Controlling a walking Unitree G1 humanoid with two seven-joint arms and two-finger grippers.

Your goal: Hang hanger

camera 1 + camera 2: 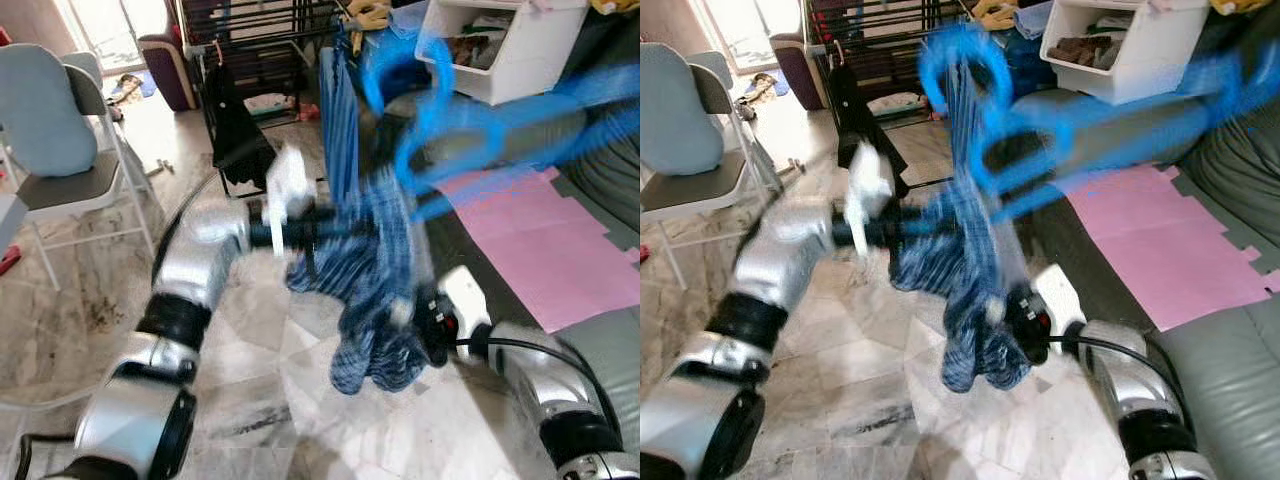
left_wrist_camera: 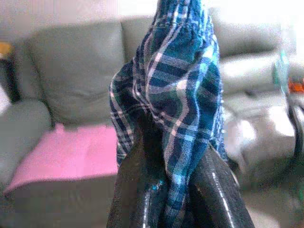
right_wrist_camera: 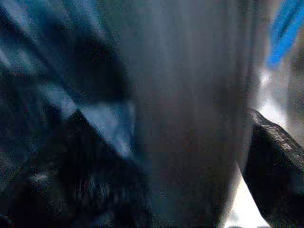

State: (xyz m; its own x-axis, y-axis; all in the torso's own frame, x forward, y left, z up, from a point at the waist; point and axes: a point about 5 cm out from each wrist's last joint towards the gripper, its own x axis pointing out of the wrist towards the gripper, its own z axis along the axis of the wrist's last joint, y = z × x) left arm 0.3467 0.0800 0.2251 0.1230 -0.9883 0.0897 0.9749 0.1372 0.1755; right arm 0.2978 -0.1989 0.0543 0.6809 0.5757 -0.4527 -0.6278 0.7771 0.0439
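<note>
Hanger point(image 1: 470, 120) blurred, high by sofa point(image 1: 600, 190) | left gripper point(image 2: 166, 190) clamped on plaid cloth point(image 1: 370, 290) | right gripper point(image 1: 425, 325) in cloth, grip unclear

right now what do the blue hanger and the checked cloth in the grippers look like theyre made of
Blue hanger: probably plastic, going by its uniform bright colour and thick moulded hook, though motion blur hides the finish. Checked cloth: woven fabric, likely cotton, matte; the plaid weave and soft folds show where it bunches between the left gripper fingers. The right gripper is at its lower end.

Head eyes look down, share plaid cloth point(image 1: 375, 290); wrist cameras face it close.
</note>
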